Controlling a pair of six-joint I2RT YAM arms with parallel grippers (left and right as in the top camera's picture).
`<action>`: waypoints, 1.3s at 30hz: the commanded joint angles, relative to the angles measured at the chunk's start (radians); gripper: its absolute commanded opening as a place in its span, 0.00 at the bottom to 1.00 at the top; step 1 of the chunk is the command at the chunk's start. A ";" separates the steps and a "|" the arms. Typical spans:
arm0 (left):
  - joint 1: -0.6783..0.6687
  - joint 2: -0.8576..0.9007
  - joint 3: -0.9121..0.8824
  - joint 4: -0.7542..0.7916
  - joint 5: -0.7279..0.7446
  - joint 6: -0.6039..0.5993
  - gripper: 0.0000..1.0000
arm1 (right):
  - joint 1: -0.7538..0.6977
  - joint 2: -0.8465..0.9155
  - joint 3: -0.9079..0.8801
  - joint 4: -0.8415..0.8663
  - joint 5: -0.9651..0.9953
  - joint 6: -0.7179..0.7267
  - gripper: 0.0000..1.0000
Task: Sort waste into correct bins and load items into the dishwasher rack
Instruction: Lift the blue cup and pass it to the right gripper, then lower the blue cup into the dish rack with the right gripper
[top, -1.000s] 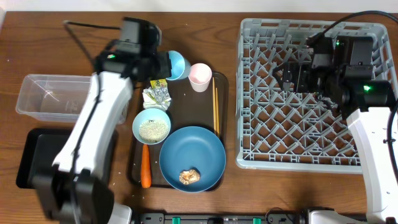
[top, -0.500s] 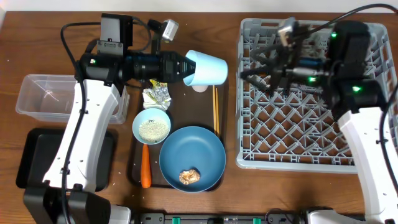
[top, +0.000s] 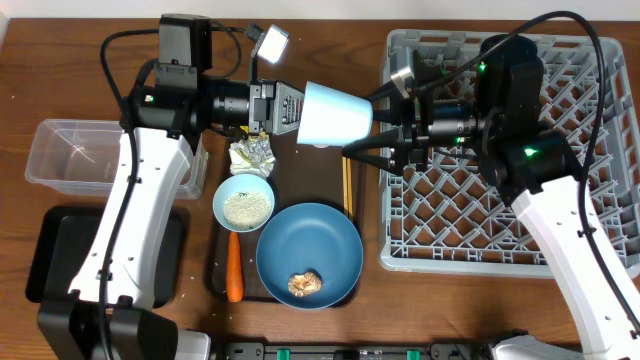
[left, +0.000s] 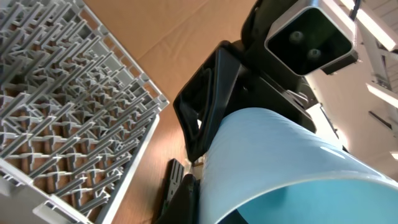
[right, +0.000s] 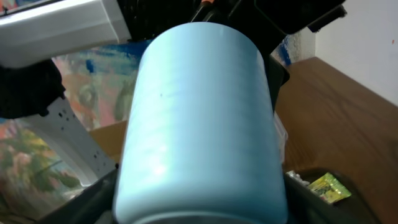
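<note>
**Spotter:** Since half a second back, your right claw (top: 366, 128) has swung off the rack (top: 560, 250) and reached left to the cup (top: 335, 112). The cup itself has barely shifted.

**Operator:** And from above now?

**Spotter:** The cup lies on its side in the air over the far end of the tray (top: 300, 175), mouth to the left. Your left claw (top: 296, 108) is clamped on its rim. The right one's jaws stand apart, one on each side of the base. I'd judge that a handover, since the rack sits on your right arm's side.

**Operator:** Left wrist?

**Spotter:** The cup (left: 280, 162) fills the lower right. One of the right claw's fingers (left: 199, 112) lies alongside it, and the rack (left: 62, 93) is beyond.

**Operator:** Right wrist?

**Spotter:** The cup (right: 199, 118) lies centred between your blurred fingers (right: 311, 202), base end nearest you. You can't tell whether they touch it. I'd hold the left grip until the right has closed.
</note>
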 joint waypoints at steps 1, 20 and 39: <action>0.002 0.002 0.006 0.006 0.026 0.020 0.07 | 0.014 -0.001 0.016 0.005 -0.026 0.006 0.56; 0.054 0.002 0.006 0.012 -0.154 -0.051 0.81 | -0.332 -0.141 0.016 -0.216 0.351 0.174 0.45; 0.077 0.002 0.006 0.009 -0.278 -0.075 0.81 | -0.587 -0.076 0.015 -0.974 1.022 0.337 0.45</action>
